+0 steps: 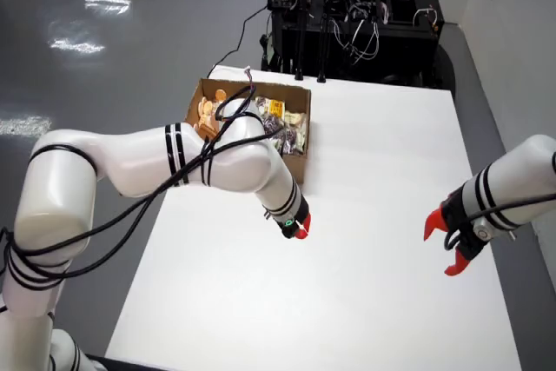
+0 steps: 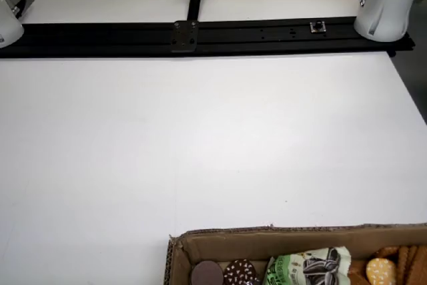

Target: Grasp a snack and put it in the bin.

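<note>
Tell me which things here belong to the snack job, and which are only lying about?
Belong to the job:
cardboard box
snacks inside it
left arm's gripper, above the bare table

Only lying about:
second arm at the right, open claws
black rail
dark equipment rack

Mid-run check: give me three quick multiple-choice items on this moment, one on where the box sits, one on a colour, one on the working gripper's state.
1. In the view from above, the cardboard box sits at the table's:
A far left edge
B near right corner
C centre

2. The idle arm's fingertips are:
A blue
B red
C green

3. The working gripper:
A holds a green packet
B is inside the box
C hangs over bare table, jaws hidden

Answers: 1 A, box beside far left edge. 2 B, tips plainly red. 3 C, wrist blocks the jaws.
</note>
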